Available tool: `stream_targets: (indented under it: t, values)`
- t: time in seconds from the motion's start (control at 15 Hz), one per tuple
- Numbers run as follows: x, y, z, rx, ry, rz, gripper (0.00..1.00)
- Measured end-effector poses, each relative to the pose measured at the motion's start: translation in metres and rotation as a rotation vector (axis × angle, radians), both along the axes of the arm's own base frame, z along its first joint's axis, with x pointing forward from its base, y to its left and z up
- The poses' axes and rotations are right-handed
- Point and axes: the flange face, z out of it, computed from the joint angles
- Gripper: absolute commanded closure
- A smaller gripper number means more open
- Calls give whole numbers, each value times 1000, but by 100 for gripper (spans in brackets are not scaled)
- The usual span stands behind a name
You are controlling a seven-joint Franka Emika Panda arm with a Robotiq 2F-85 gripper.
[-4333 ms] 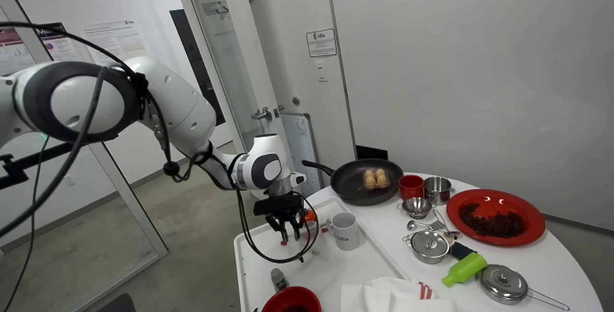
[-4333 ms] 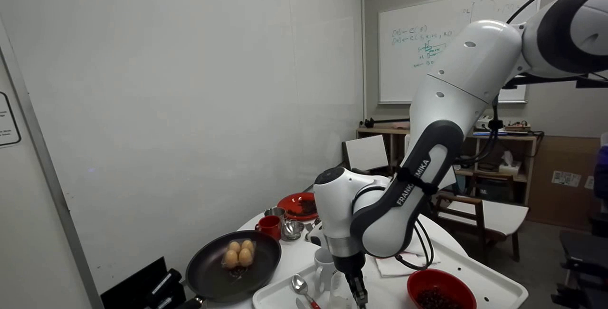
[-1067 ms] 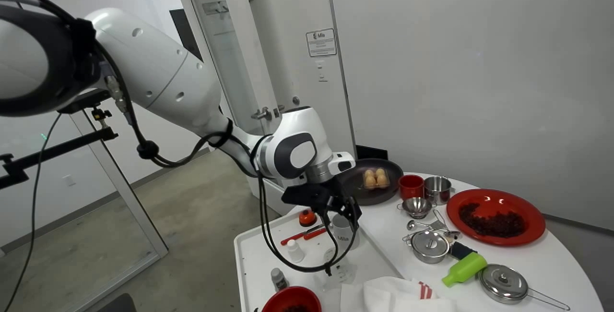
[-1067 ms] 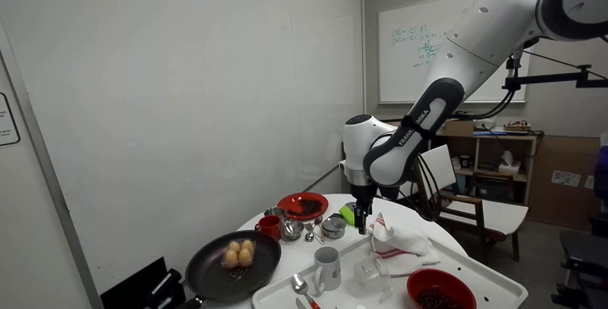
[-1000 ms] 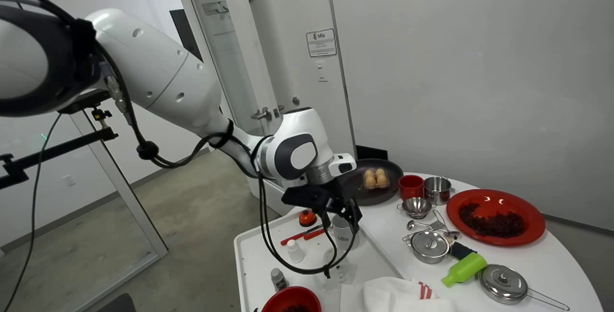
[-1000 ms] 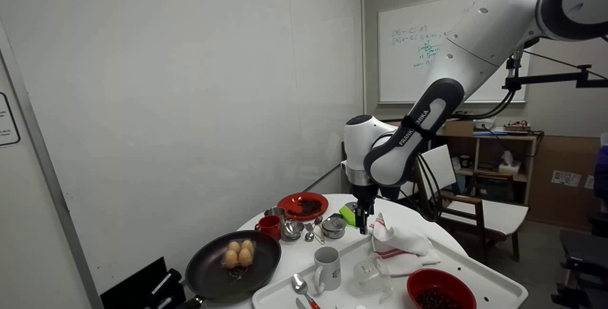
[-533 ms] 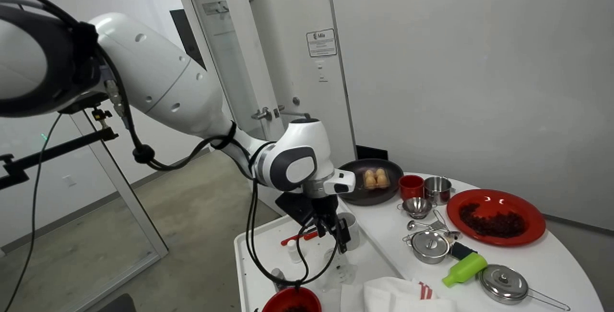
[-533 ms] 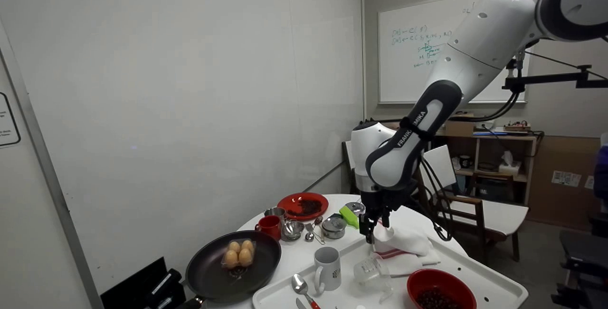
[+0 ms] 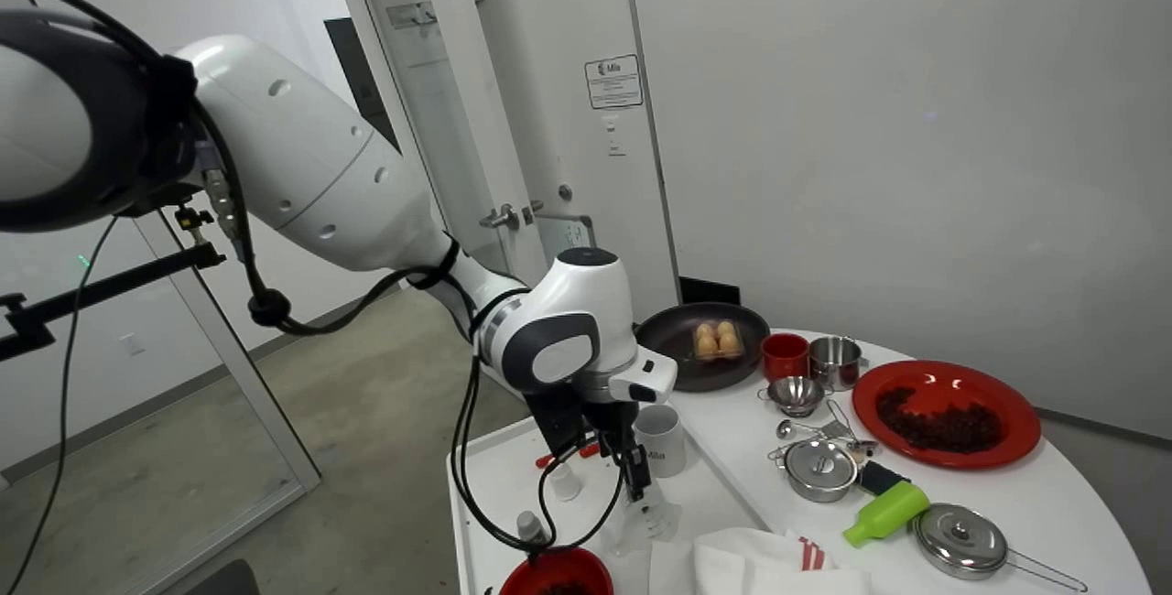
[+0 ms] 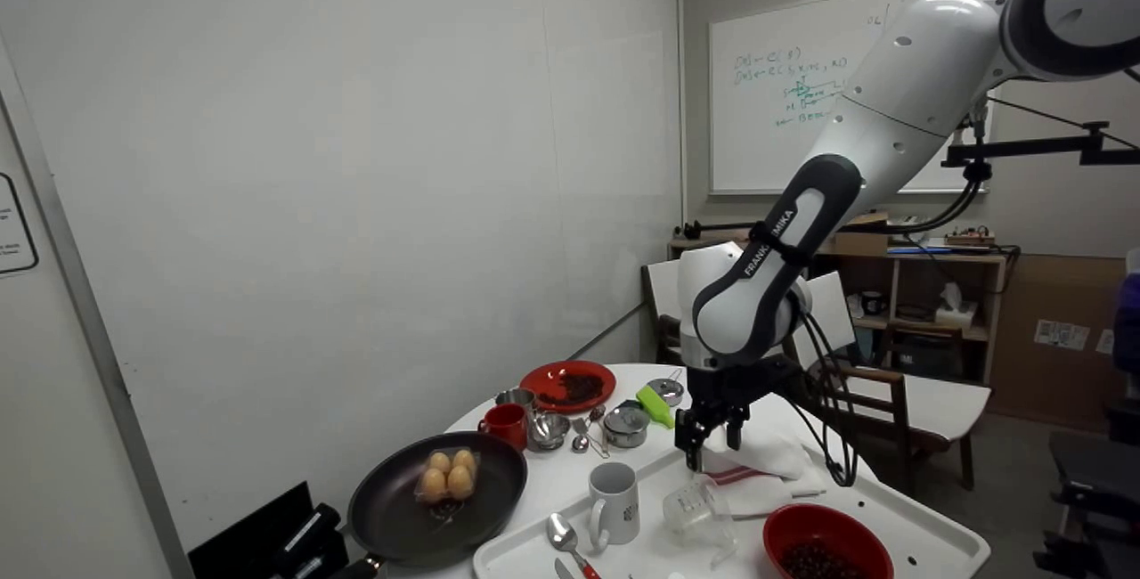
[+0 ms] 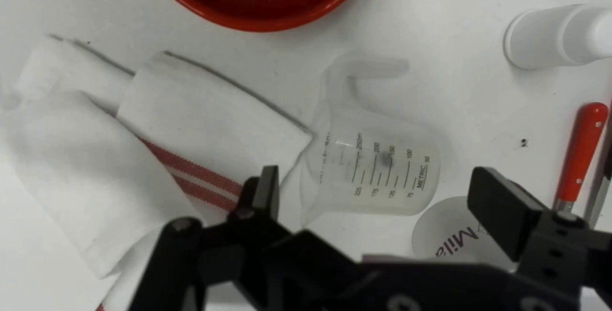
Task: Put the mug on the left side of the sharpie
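Raised since a few seconds ago, with jaws of gripper (image 11: 375, 184) spread wide.
Can see mug (image 10: 619, 508) upright on tray (image 10: 935, 543), near spoon (image 10: 563, 533) and measuring cup (image 10: 690, 512); dark pieces (image 10: 815, 558) in red bowl (image 10: 815, 519), others on plate (image 9: 1018, 421); eggs (image 10: 448, 475) inside pan (image 10: 387, 508).

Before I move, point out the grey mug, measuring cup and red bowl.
Grey mug (image 10: 622, 501), in an exterior view: outer wall of its body.
Measuring cup (image 11: 377, 172), in the wrist view: side wall, among the printed markings.
Red bowl (image 11: 262, 13), in the wrist view: bare inner wall.

The arm (image 9: 320, 165) is white — cables (image 9: 316, 329) black.
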Motion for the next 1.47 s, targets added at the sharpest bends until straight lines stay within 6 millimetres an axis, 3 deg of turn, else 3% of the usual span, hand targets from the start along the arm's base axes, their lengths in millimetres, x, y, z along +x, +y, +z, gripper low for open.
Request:
stream_targets:
  t: [0.4,0.73,0.93,1.27,1.47]
  values:
    - [-4,9,-25,1,-26,38,0]
    - [-6,4,-41,36,-47,47,0]
    - [-5,-9,-42,119,-73,17,0]
    - [-8,-50,-40,194,-109,-68,0]
    - [-10,-55,-42,252,-120,-73,0]
